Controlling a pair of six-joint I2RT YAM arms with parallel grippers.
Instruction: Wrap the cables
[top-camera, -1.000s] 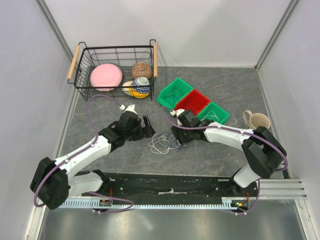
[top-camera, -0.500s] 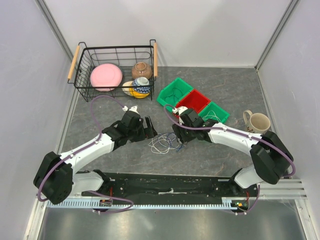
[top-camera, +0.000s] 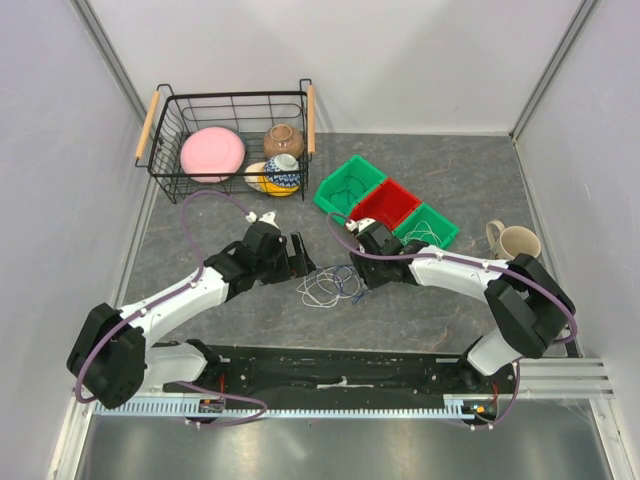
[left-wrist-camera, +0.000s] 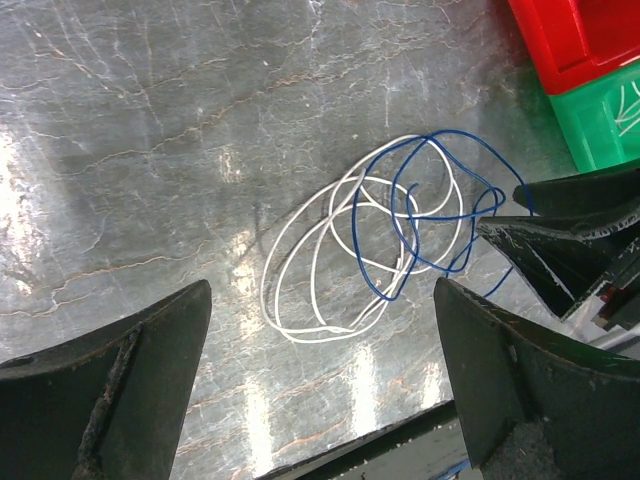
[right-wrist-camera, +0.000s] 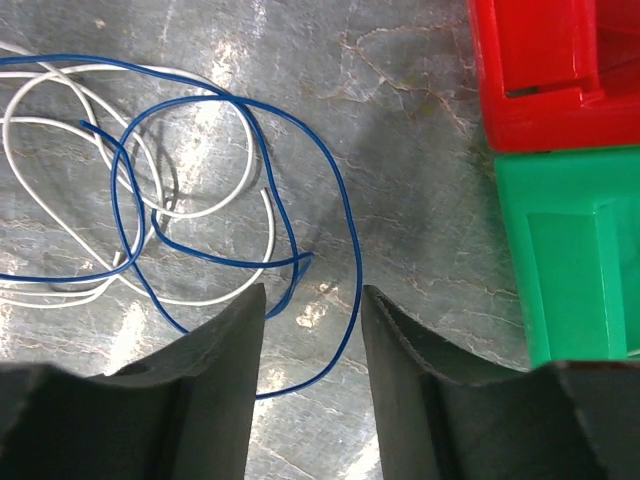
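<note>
Right tool (right-wrist-camera: 312, 300) farther; cables (top-camera: 325, 286) seemingly tangled

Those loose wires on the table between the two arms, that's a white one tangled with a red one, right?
Not quite. The left wrist view shows the white wire tangled with a blue wire, not a red one, both loose on the table. The only red thing there is the red bin.

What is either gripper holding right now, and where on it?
Nothing. The left gripper is open over the white cable; the right gripper is closing, astride a blue cable strand.
</note>
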